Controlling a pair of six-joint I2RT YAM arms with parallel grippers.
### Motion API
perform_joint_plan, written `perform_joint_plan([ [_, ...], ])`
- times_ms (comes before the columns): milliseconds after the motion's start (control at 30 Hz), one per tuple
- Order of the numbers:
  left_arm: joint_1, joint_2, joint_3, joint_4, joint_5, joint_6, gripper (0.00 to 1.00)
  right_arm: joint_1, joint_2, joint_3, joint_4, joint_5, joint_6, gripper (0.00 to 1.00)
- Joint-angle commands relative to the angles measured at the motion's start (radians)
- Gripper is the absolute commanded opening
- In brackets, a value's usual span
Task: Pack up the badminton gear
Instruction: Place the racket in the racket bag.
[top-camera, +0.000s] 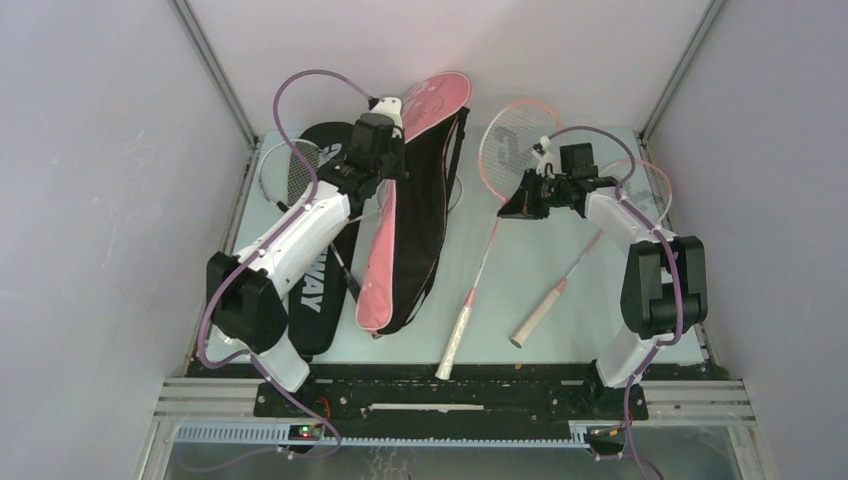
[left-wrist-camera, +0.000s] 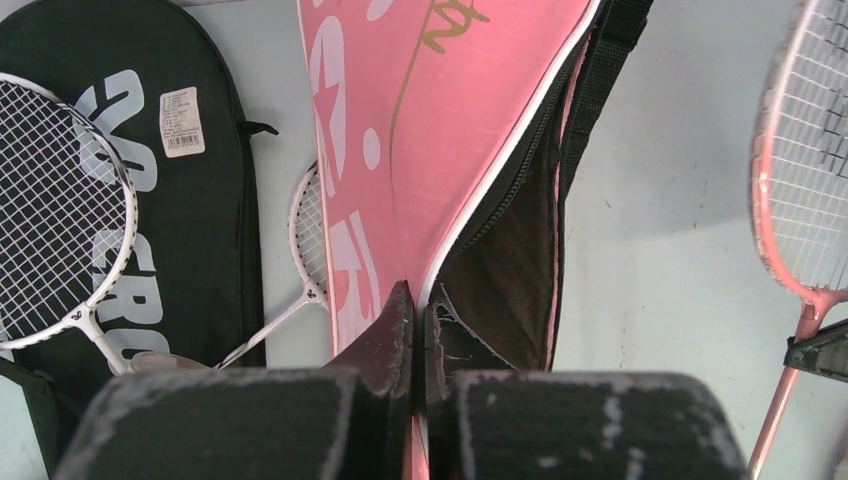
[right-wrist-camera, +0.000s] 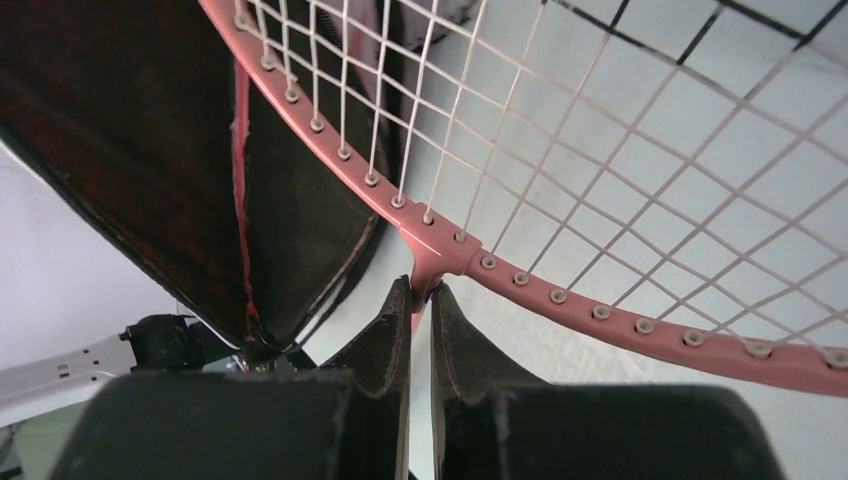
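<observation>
Your left end effector (left-wrist-camera: 412, 330) pinches the flap of the pink racket cover (left-wrist-camera: 430, 120), and your right end effector (right-wrist-camera: 420, 320) is clamped on the pink racket (right-wrist-camera: 440, 250) at its shaft, just below the head.

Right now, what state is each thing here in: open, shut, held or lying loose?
Pink "SPORT" racket cover: unzipped, flap lifted open.
Black "CROSSWAY" racket cover: lying flat, not held.
White-framed racket: loose, resting on the black cover.
Left pincer: shut on the pink cover's flap.
Right pincer: shut on the pink-framed racket at its throat.
Second pink-framed racket: lying loose, not held.
</observation>
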Motion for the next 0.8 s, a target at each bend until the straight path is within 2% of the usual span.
perform_joint_plan([
  [0, -0.013, 0.006, 0.083, 0.094, -0.023, -0.012, 0.00, 0.097, -0.013, 0.000, -0.091, -0.083, -0.026, 0.00],
  [133, -0.026, 0.010, 0.081, 0.099, -0.019, 0.010, 0.00, 0.108, -0.016, 0.002, -0.050, -0.106, 0.007, 0.00],
  [333, -0.033, 0.003, 0.068, 0.100, -0.037, 0.025, 0.00, 0.054, -0.010, 0.065, -0.053, -0.151, 0.052, 0.00],
  [767, -0.043, 0.005, 0.064, 0.105, -0.060, 0.053, 0.00, -0.019, -0.017, 0.160, -0.135, -0.196, 0.078, 0.00],
])
